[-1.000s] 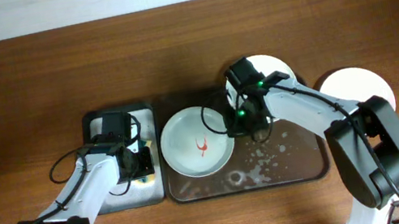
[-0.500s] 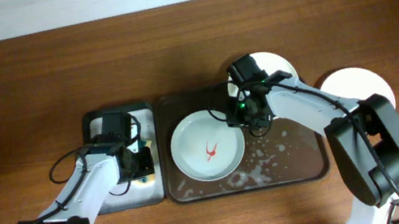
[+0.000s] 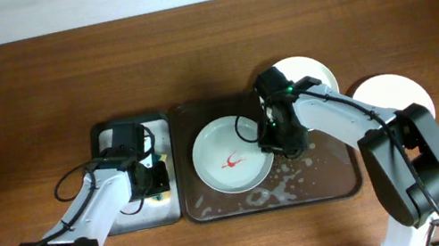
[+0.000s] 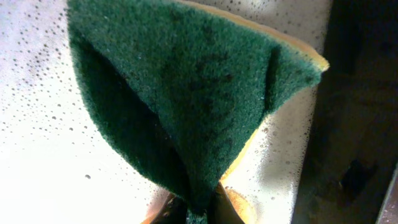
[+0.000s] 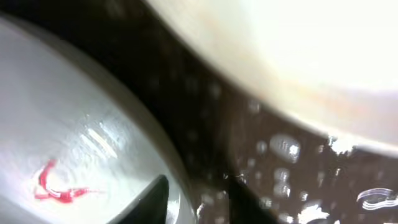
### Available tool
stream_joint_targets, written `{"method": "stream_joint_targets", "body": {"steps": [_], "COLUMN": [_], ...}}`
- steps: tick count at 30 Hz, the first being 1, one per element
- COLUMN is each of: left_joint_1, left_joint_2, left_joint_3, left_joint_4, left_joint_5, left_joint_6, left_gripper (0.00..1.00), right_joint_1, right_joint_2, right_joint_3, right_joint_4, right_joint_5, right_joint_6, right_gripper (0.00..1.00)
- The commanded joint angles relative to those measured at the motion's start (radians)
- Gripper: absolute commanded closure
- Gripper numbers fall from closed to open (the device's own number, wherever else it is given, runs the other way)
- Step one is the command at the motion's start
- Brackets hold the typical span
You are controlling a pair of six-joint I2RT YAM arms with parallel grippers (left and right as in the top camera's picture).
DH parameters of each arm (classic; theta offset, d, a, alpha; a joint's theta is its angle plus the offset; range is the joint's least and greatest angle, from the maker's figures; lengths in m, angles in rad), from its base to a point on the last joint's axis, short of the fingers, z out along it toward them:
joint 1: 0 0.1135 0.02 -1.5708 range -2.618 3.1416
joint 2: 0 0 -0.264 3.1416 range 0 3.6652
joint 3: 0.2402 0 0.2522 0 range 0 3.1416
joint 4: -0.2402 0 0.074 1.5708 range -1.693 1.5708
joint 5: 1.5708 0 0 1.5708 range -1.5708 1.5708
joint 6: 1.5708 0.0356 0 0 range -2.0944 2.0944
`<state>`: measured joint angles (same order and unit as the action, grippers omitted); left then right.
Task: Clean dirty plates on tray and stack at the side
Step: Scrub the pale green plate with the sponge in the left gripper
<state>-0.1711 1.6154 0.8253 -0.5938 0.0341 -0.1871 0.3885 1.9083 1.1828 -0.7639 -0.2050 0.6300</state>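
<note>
step: wiping, judged | right claw point(image 3: 275, 143) is closing on sauce-smeared plate point(image 3: 227, 154) rim on tray point(image 3: 343, 183) | left claw point(image 3: 153, 176) is pinching green sponge point(image 4: 186, 93) | next: bringing sponge onto smear

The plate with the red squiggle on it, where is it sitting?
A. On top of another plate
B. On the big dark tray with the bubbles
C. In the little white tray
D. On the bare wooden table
B: the overhead view shows the red-smeared plate lying flat inside the rim of the dark tray, with white suds on the tray beside it.
</note>
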Motion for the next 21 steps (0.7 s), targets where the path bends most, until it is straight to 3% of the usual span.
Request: {"method": "stream_joint_targets", "body": {"steps": [1,6,13,21], "left_joint_1": [-0.003,-0.003,-0.003,-0.003], "left_joint_2": [-0.007,-0.122,-0.284,-0.426], "left_joint_3": [0.002,0.101,0.105,0.105], "left_joint_4": [0.006,0.006,0.045,0.197], "left_joint_5": [0.01,-0.057,-0.061,-0.06], "left_joint_6": [-0.009,-0.009,0.026,0.077], "left_gripper": [1.0,1.0,1.0,1.0], "right_joint_1": [-0.002,-0.001,-0.001,-0.001], "right_joint_2": [0.011,0.011,0.011,0.011], "right_joint_3": [-0.008,-0.008,-0.008,-0.008], "right_joint_4": [0.012,-0.002,0.001,0.002], "right_joint_5": [0.067,0.06,0.06,0.06], "right_joint_6": [0.002,-0.05,-0.084,-0.084], "right_gripper": [0.96,0.96,0.96,0.96]}}
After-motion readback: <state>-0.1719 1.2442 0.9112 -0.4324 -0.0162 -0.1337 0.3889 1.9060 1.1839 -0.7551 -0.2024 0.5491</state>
